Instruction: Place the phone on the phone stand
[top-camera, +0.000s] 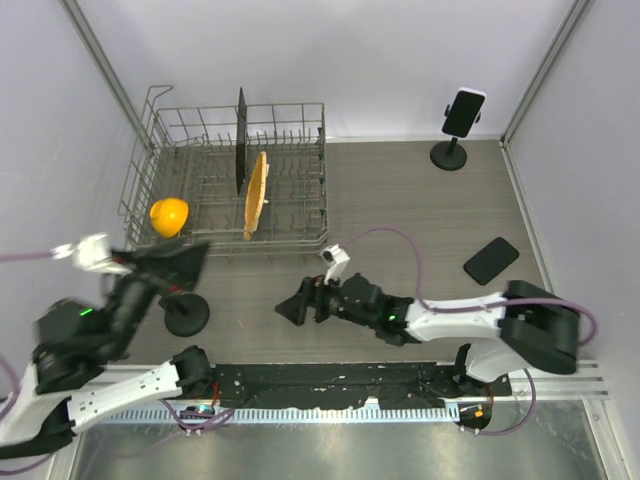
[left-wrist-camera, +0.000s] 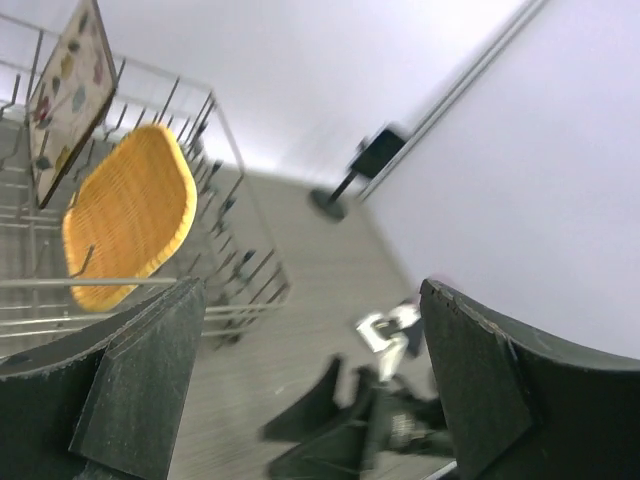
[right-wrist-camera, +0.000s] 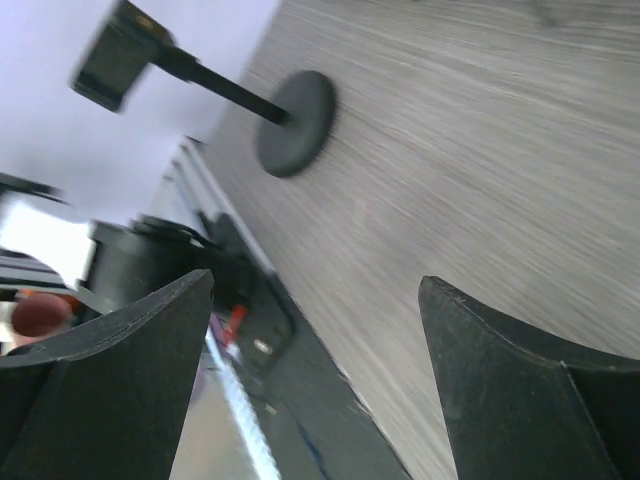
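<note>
The black phone (top-camera: 491, 260) lies flat on the table at the right, apart from both grippers. One phone stand (top-camera: 186, 315) with a round black base stands near the left arm; it also shows in the right wrist view (right-wrist-camera: 294, 122). A second stand (top-camera: 452, 152) stands at the back right, and it shows small in the left wrist view (left-wrist-camera: 352, 180). My left gripper (top-camera: 195, 262) is open and empty just above the near stand. My right gripper (top-camera: 292, 305) is open and empty at the table's middle front, pointing left toward that stand. The phone is in neither wrist view.
A wire dish rack (top-camera: 300, 130) stands at the back left with a dark board (top-camera: 240, 140), a yellow woven plate (top-camera: 256, 192) and a yellow object (top-camera: 168, 215). White walls close in the left, back and right. A black rail (top-camera: 330, 380) runs along the front edge.
</note>
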